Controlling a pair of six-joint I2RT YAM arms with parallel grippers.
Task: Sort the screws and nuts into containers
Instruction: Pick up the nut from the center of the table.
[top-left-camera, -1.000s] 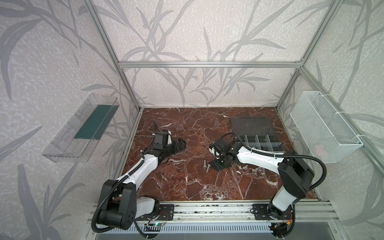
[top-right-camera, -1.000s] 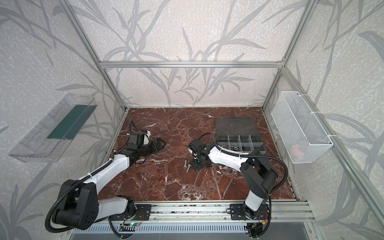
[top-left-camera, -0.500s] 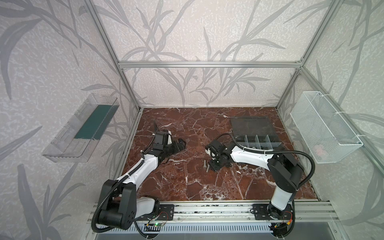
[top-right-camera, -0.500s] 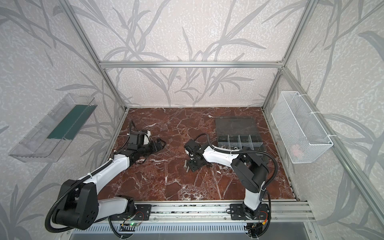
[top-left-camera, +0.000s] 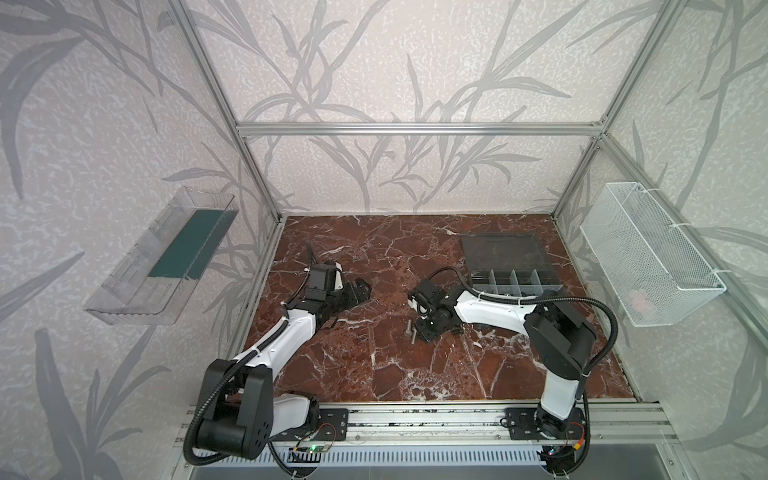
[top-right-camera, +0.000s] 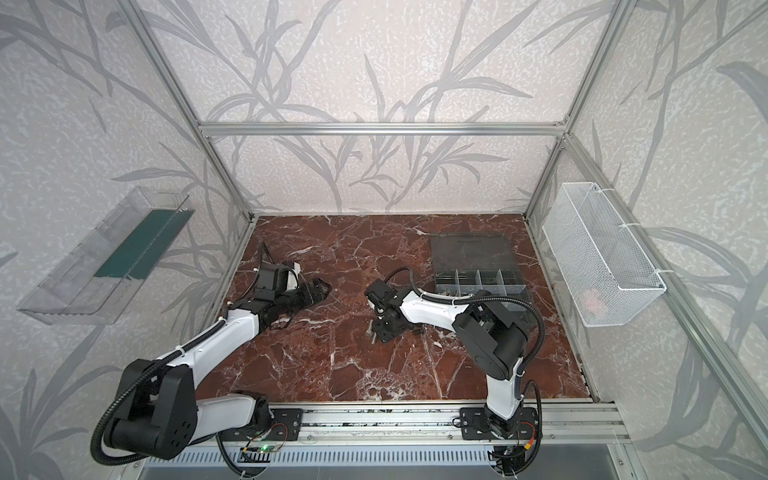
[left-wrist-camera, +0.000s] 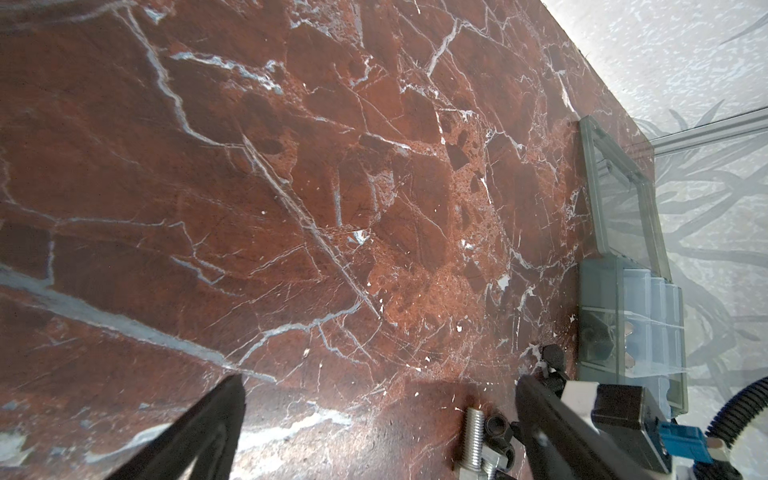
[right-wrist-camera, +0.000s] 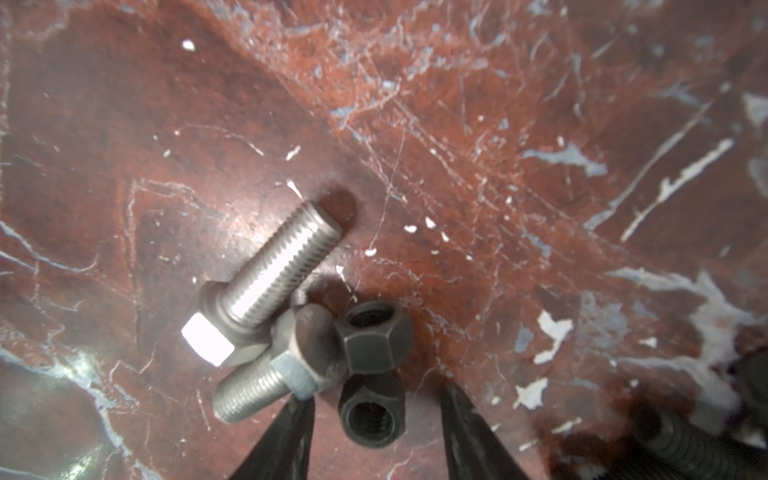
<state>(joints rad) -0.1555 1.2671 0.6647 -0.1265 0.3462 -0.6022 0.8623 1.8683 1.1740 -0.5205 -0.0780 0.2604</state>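
left fingers (left-wrist-camera: 208, 424) spread wide | right fingers (right-wrist-camera: 286, 440) apart, pointing down

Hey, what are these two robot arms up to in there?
They're sorting loose hardware into the grey organiser box. The right gripper is down over a small heap on the marble table, open jaws straddling a black nut beside two silver bolts and a second nut. The left gripper, also open, holds nothing, off to the side.
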